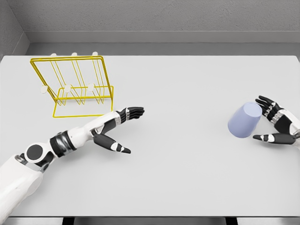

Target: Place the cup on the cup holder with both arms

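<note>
A pale lavender cup (244, 120) stands upside down on the white table (187, 84), at the right. My right hand (271, 121) is just to its right, fingers spread around the cup's base end, thumb low and fingers high, not closed on it. A yellow wire cup holder (74, 86) with white-tipped pegs stands at the back left. My left hand (126, 129) reaches over the table in front of the holder's right corner, open, fingers stretched out and holding nothing.
A grey wall runs behind the table's far edge. The table's front edge lies near the bottom of the view.
</note>
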